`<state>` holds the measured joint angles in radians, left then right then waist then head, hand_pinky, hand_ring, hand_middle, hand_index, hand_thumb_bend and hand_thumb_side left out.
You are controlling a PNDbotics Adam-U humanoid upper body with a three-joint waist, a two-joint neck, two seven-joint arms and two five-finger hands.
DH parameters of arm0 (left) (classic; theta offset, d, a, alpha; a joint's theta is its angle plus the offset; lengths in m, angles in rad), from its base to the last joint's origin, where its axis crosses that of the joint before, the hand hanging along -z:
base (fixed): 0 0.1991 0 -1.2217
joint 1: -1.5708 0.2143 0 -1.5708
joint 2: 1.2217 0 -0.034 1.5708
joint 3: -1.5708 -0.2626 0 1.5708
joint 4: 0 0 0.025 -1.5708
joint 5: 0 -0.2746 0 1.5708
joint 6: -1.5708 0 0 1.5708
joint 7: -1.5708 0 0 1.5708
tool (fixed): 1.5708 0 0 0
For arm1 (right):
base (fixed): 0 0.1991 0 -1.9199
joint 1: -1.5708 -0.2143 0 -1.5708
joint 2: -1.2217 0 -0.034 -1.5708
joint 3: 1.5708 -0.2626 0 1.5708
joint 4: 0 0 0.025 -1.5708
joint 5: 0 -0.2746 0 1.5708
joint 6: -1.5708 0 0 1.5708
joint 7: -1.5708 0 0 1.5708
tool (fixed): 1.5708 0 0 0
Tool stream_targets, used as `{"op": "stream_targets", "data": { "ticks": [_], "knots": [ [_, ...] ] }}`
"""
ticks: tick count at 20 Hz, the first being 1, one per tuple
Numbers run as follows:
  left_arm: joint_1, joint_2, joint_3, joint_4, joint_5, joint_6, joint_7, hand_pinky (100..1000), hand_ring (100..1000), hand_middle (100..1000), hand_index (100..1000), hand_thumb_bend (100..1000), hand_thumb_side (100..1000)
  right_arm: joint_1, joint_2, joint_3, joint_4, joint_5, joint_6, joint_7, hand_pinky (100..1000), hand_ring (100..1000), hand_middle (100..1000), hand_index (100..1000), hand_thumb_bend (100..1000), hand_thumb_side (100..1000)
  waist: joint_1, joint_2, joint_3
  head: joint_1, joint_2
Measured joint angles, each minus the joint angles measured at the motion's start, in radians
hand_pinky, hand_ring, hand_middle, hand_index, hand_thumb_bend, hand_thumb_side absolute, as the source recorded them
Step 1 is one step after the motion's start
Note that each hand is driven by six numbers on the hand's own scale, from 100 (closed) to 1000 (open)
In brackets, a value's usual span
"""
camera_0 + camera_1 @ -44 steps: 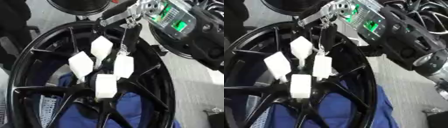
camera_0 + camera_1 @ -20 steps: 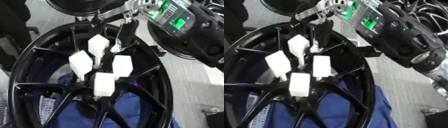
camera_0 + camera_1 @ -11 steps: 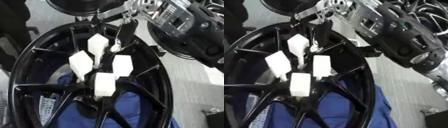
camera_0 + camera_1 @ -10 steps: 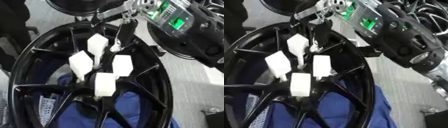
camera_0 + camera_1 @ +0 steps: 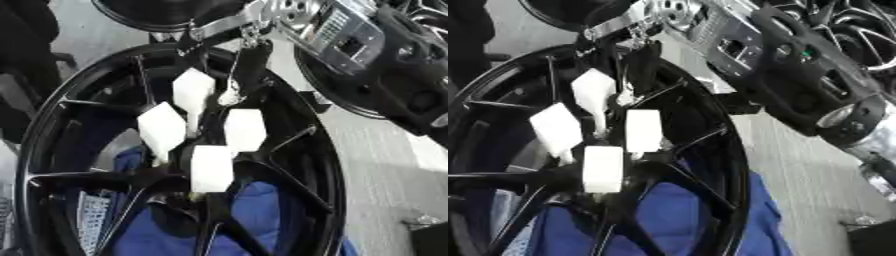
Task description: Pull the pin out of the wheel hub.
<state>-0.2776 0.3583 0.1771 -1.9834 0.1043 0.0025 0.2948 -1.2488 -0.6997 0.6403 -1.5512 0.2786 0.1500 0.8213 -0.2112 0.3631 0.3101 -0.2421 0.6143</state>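
The black wheel rim (image 5: 52, 125) lies tilted over a blue cloth (image 5: 262, 210), hub upward for access. Four white block-headed pins (image 5: 213, 167) stand clustered in the hub (image 5: 188, 172). The right hand (image 5: 241, 60) reaches down from the upper right, its fingers closed around the rear pin, evidently to draw it out. The left hand is not visible.

head stereo pair | looking down, close | share wheel hub (image 5: 206, 165)

Robot hand (image 5: 229, 37) fingertips blurred, unclear.
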Motion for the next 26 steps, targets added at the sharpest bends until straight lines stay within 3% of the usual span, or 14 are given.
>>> {"op": "stream_targets", "data": {
  "ticks": [5, 12, 21, 26],
  "knots": [
    [0.001, 0.000, 0.003, 0.000, -0.001, 0.001, -0.001, 791, 615, 612, 810, 133, 489, 0.000, 0.000, 0.000, 0.000, -0.033, 0.018, -0.040, 848, 702, 417, 550, 124, 100, 0.000, 0.000, -0.001, -0.001, 0.000],
    [0.003, 0.000, 0.006, 0.000, -0.004, 0.002, -0.002, 793, 616, 613, 810, 135, 490, 0.000, 0.000, -0.003, 0.001, -0.079, 0.047, -0.078, 835, 683, 387, 479, 117, 100, 0.000, -0.002, -0.002, -0.004, 0.000],
    [0.005, -0.008, 0.008, 0.000, -0.004, 0.002, -0.003, 794, 615, 612, 810, 136, 488, -0.010, -0.001, -0.057, 0.013, -0.087, 0.069, -0.106, 833, 672, 374, 473, 100, 100, 0.001, -0.012, -0.008, -0.007, -0.001],
    [0.013, -0.008, 0.012, 0.000, -0.005, 0.002, -0.003, 794, 615, 612, 810, 133, 485, 0.002, -0.044, -0.127, 0.013, -0.089, 0.085, -0.145, 842, 671, 380, 485, 100, 100, 0.009, -0.015, -0.022, -0.007, 0.000]
  ]
}}
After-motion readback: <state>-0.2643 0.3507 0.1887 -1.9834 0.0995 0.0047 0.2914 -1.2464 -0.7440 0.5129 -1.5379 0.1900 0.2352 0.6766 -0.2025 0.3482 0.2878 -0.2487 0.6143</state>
